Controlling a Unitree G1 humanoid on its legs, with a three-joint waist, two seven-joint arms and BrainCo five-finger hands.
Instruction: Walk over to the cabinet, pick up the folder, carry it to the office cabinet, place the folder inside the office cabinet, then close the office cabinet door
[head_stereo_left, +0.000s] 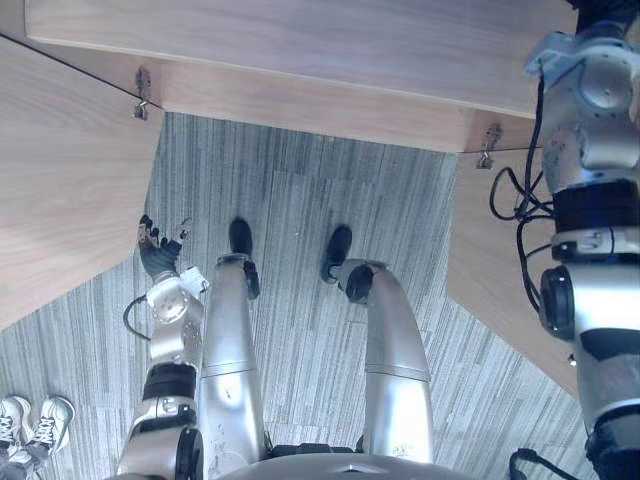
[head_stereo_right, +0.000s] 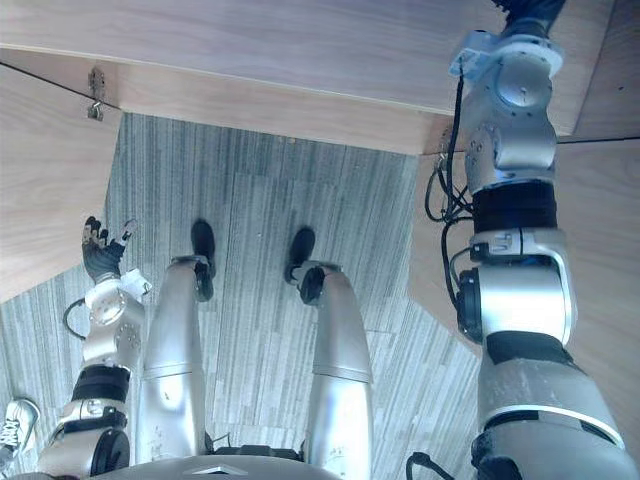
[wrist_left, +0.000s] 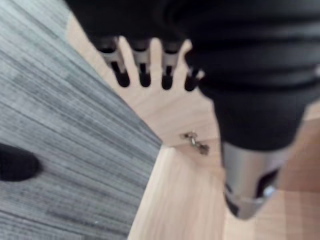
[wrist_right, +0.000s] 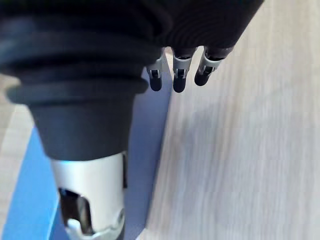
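- The right hand (wrist_right: 178, 75), its arm raised toward the cabinet (head_stereo_left: 300, 50), hovers with fingers straight and slack, grasping nothing. The blue folder (wrist_right: 147, 150) stands just under its thumb and palm on a pale wood surface (wrist_right: 240, 150), one long edge running out below the fingertips.
- The left hand (head_stereo_left: 155, 250) hangs low, fingers straight and empty, just beside the open left door (head_stereo_left: 60, 170).
- Risk: the folder stands on its edge, so closing fingers may only push it along the smooth wood instead of getting around it. A shallow pinch could let it slip or fan open once lifted.
- Risk: open doors flank the robot closely. A swing of the left hand could knock the left door, and the raised right arm passes close by the right door (head_stereo_left: 480, 250), where a turn could catch it.
- Hard to make out: the right hand is cut off at the top edge of the head views, so its place against the cabinet is unclear. Whether its thumb touches the folder cannot be told. The folder's ends are cut off, and whether the wood is a shelf or the cabinet's top is uncertain.
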